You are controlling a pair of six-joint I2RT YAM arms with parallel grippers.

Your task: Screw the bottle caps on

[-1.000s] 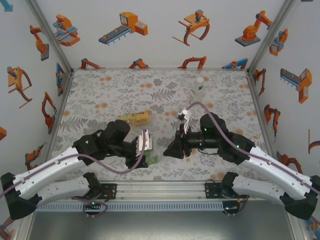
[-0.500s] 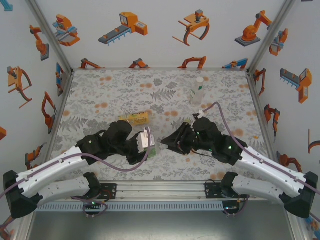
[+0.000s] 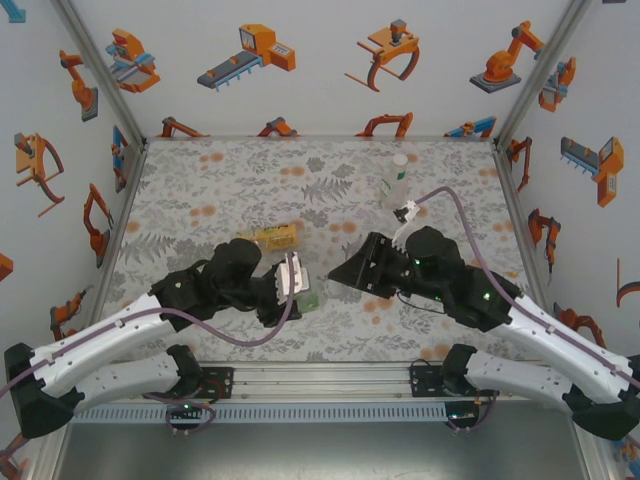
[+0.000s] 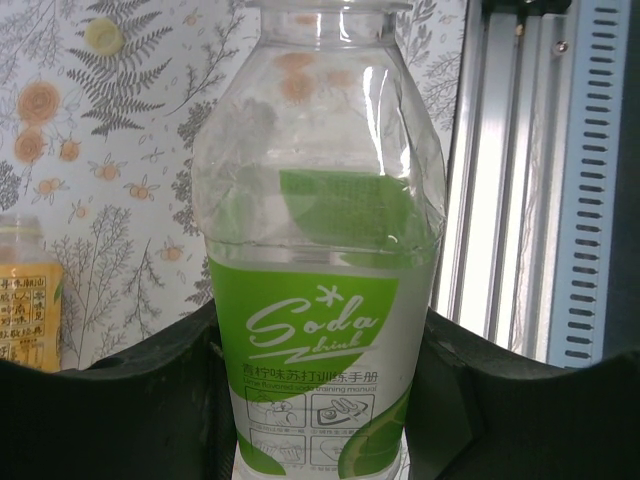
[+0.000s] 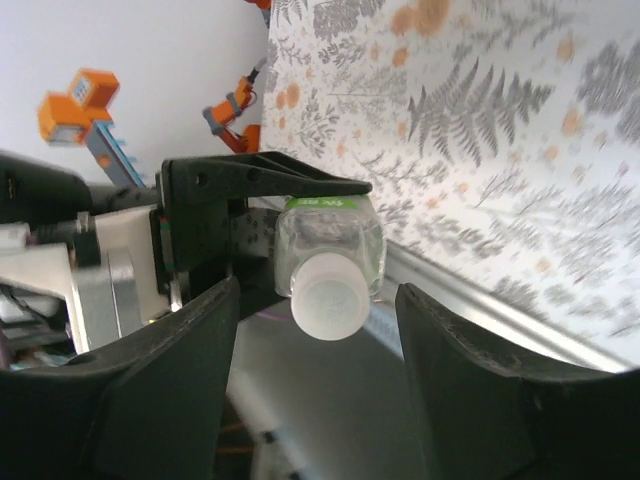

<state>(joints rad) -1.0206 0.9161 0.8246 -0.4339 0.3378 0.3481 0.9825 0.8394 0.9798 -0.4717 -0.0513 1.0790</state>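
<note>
My left gripper (image 3: pixel 296 288) is shut on the green-labelled bottle (image 4: pixel 318 330), its fingers (image 4: pixel 160 390) pressing both sides of the label. A pale whitish cap (image 5: pixel 330 297) sits on that bottle's neck. My right gripper (image 5: pixel 316 305) is open, its fingers on either side of the cap and apart from it. From above, the right gripper (image 3: pixel 347 275) points left at the held bottle (image 3: pixel 308 297). The yellow-amber bottle (image 3: pixel 273 238) lies behind the left gripper. The tall slim clear bottle (image 3: pixel 397 181) stands at the back right.
The aluminium rail (image 4: pixel 500 180) at the table's near edge runs just beside the held bottle. The yellow-amber bottle (image 4: pixel 25 300) shows left of it. A small pale round thing (image 4: pixel 104 35), perhaps a cap, lies on the patterned table (image 3: pixel 220 190).
My right gripper has shifted a little to the right and toward the table's far edge and its wrist has turned. The left gripper still holds the bottle in about the same place.
</note>
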